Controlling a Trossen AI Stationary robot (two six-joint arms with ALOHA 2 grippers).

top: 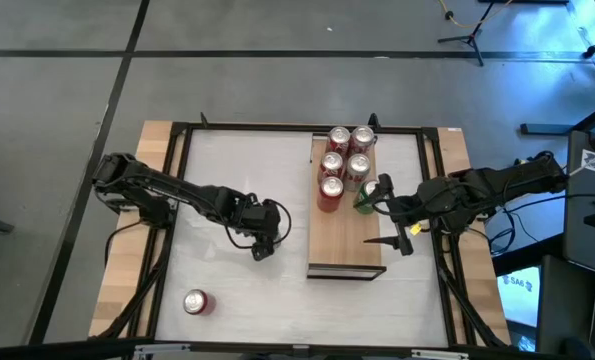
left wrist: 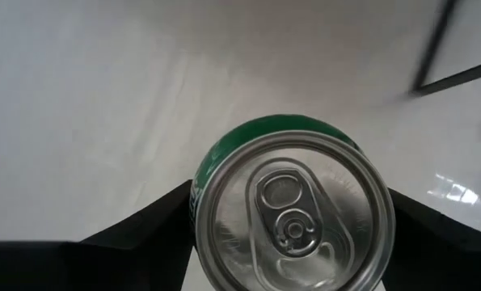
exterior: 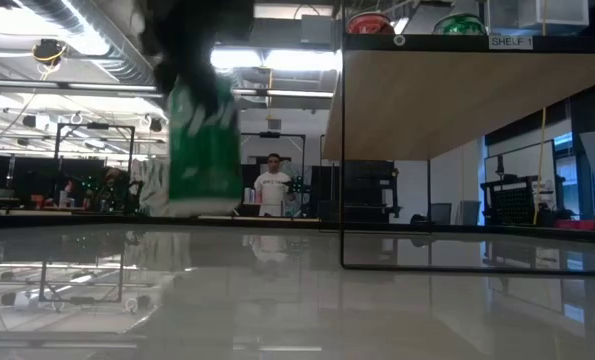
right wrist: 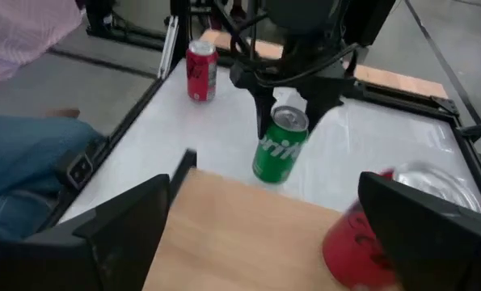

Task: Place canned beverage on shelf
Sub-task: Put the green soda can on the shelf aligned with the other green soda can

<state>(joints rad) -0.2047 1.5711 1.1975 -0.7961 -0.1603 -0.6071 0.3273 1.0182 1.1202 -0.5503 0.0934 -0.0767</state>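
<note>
Left gripper (top: pixel 264 240) over the white table (top: pixel 227 160), approx. mid-left and well apart from the shelf (top: pixel 352 240), its fingers (right wrist: pixel 260 109) pinching a green can (right wrist: pixel 274 149) by the upper sides just under the rim. The can hangs tilted and, in the low view, looks just clear of the tabletop.

Right gripper (top: pixel 389 213) waits w/ jaws spread wide over the shelf's right edge.

Handling, as a judgement: the tab looks unopened, so prob. full and fairly heavy for its size. Thin metal wall is stiff but will dent if squeezed hard, and the smooth, slick sides could slip. The tilt suggests a hold lower, nearer mid-body, would be steadier.

On the shelf: five red cans (top: pixel 332 160) clustered at the far end, plus a second green can (top: pixel 365 195) just beside them. The near end is bare wood. One more red can (top: pixel 195 302) stands on the table's near-left corner.
</note>
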